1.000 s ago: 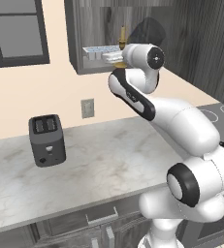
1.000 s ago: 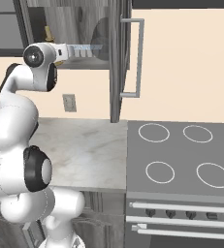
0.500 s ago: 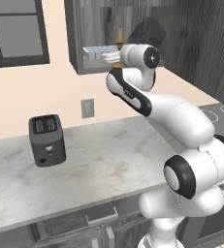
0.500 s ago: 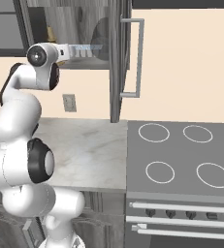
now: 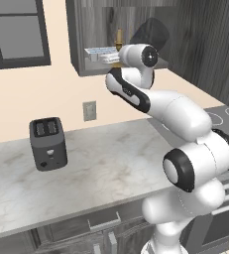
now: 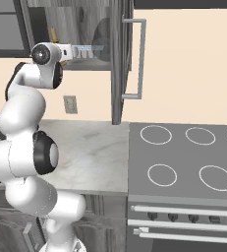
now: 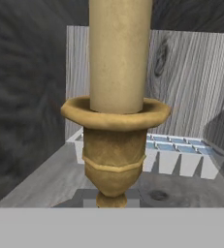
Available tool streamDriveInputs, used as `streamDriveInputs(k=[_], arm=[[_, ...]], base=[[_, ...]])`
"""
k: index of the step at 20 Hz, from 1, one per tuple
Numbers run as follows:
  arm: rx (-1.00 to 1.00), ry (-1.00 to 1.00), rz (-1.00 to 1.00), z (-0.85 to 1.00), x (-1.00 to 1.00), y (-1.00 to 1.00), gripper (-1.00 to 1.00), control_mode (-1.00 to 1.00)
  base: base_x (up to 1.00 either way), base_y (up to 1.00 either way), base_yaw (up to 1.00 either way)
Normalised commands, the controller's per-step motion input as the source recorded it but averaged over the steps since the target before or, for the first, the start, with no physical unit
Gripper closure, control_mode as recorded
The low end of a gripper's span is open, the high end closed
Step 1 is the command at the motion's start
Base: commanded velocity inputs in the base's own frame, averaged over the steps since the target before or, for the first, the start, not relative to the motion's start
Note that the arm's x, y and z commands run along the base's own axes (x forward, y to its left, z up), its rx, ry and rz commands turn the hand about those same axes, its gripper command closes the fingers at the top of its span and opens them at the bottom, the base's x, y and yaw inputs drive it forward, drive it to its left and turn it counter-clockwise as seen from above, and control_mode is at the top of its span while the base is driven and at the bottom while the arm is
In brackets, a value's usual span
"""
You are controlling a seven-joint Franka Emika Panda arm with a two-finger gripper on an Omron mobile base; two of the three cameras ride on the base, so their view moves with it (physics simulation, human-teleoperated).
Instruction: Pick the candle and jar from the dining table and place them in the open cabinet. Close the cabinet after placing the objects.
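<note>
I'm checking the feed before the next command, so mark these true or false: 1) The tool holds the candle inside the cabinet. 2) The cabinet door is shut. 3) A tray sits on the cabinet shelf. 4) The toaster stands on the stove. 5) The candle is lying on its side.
1) True: the candle is upright close in front of the hand camera, inside the cabinet, with the tool shut on it.
2) False: the door stands open.
3) True: the tray sits on the shelf behind the candle.
4) False: the toaster stands on the marble counter, left of the arm.
5) False: it is upright.
</note>
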Motion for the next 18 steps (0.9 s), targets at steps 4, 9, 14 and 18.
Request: streamDriveInputs(k=[4,9,14,18], arm=[[0.0,0.0,0.0,-0.02,0.25,0.04,1.0,-1.0],[0.0,0.0,0.0,-0.05,0.24,0.02,1.0,-1.0],[0.0,0.0,0.0,-0.11,0.22,0.02,1.0,-1.0],[0.0,0.0,0.0,-0.11,0.21,0.03,1.0,-1.0]], base=[[0.0,0.0,0.0],[0.0,0.0,0.0],[0.0,0.0,0.0],[0.0,0.0,0.0]])
